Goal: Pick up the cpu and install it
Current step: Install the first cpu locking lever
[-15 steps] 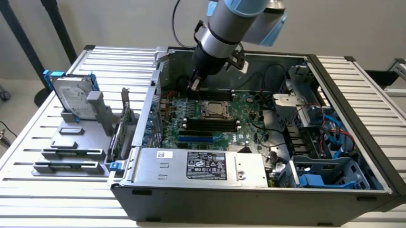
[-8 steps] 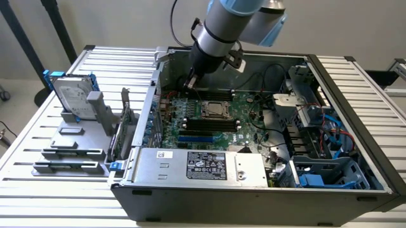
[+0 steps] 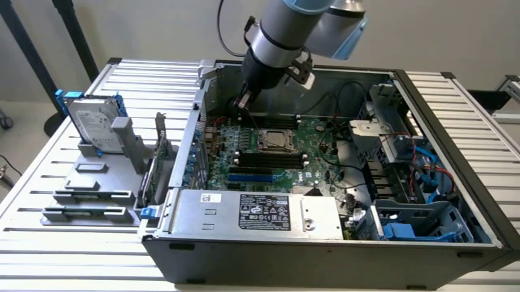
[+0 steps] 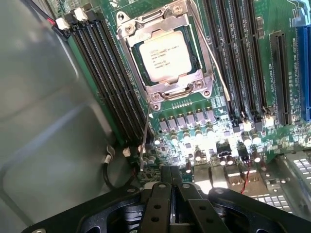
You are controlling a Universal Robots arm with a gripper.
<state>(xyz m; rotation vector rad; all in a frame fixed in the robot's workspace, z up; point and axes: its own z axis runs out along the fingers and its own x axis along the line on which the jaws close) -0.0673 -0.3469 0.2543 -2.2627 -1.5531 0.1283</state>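
The cpu (image 4: 165, 56), a flat square chip with a silver top, lies in its socket on the green motherboard (image 4: 252, 97), framed by the metal retention bracket. In the exterior view the cpu (image 3: 274, 140) sits mid-board inside the open computer case. My gripper (image 4: 171, 180) is shut with nothing between its black fingers. It hovers over the board's edge by the row of small components, a short way from the socket. In the exterior view my gripper (image 3: 241, 108) hangs inside the case near its back wall, apart from the cpu. A thin socket lever (image 4: 145, 136) sticks out between socket and gripper.
Black memory slots (image 4: 104, 73) flank the socket on both sides. The power supply (image 3: 260, 213) fills the case front, and a drive cage with blue cables (image 3: 414, 176) stands at the exterior view's right. Outside, a blue-framed hard drive (image 3: 94, 125) stands on a grey holder.
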